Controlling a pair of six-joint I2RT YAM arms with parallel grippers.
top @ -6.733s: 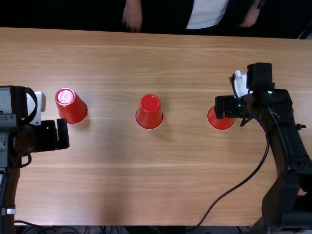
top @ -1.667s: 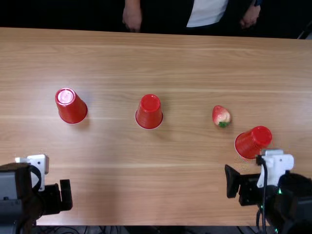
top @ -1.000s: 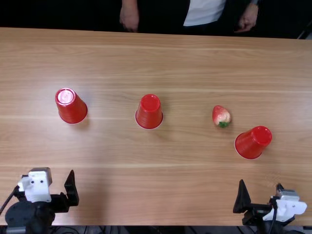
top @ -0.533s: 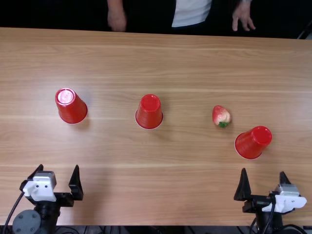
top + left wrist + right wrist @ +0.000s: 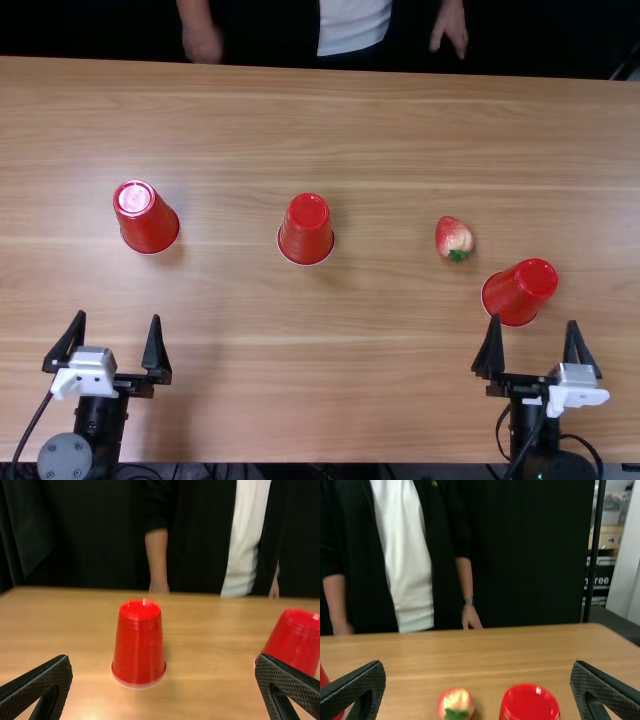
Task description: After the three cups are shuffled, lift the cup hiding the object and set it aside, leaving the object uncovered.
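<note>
Both arms back at near edge since earlier frames. Right cup [image 5: 520, 291], earlier under my right gripper [image 5: 530, 348], now stands upside down near strawberry [image 5: 453, 238], not touching it. Strawberry lies bare on tabletop [image 5: 400, 130]. Left cup [image 5: 146, 216] and middle cup [image 5: 306, 229] unmoved, both upside down. Left gripper [image 5: 112, 345] spread wide, holding nothing; right gripper likewise. My read: uncover step finished, 1 cup set aside, task looks complete. Next move calls for no grasp; I would keep both arms parked clear of strawberry and the 3 cups.
</note>
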